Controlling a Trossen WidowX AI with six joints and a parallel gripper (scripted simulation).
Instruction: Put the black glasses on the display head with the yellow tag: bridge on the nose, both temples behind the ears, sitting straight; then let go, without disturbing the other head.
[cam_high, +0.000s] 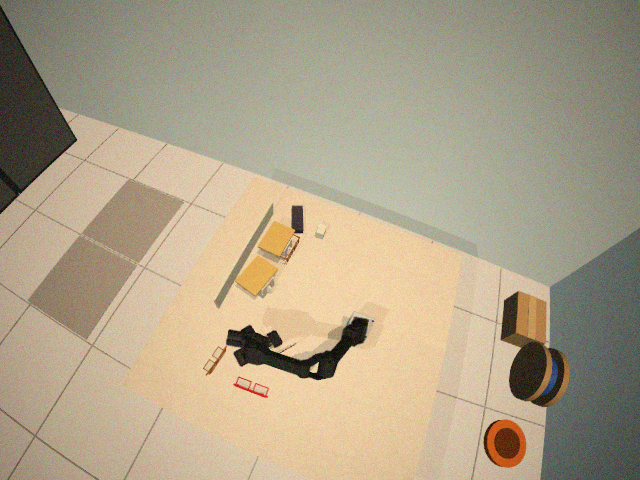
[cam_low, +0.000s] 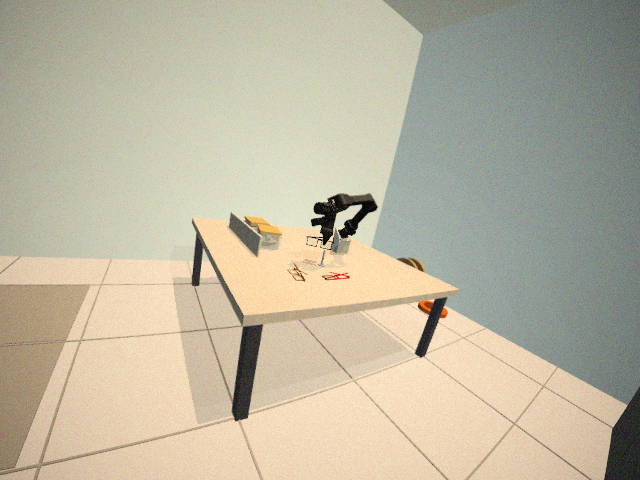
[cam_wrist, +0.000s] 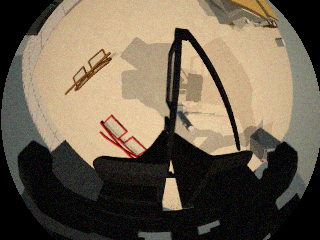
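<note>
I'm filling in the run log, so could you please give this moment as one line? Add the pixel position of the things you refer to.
gripper (cam_low: 325, 242) (cam_wrist: 167, 134): closed | holding: black glasses (cam_low: 312, 241) (cam_wrist: 172, 75) | glasses: above table

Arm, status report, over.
Gripper shut on black glasses, held above table. Not on a head. Red glasses lie nearby.

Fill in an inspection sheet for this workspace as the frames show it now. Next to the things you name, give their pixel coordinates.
Surface: pale table (cam_high: 361, 428) (cam_low: 372, 281) (cam_wrist: 100, 30), shadows across it.
Job's things: black glasses (cam_low: 312, 241) (cam_wrist: 170, 80) raised above the table; yellow tag not discernible.
Clutter: red glasses (cam_high: 250, 387) (cam_low: 336, 276) (cam_wrist: 114, 127), brown glasses (cam_high: 214, 360) (cam_low: 297, 273) (cam_wrist: 90, 70), dark box (cam_high: 297, 219), grey panel (cam_high: 245, 253) (cam_low: 244, 235), yellow-topped units (cam_high: 256, 275) (cam_low: 269, 229) (cam_wrist: 257, 10).
Grippers: gripper (cam_high: 248, 343) (cam_low: 325, 243) (cam_wrist: 167, 134) shut on the black glasses.
Cables: nothing seen.
Surroundings: walls, tiled floor, orange ring-shaped object (cam_high: 489, 443) (cam_low: 423, 310).
</note>
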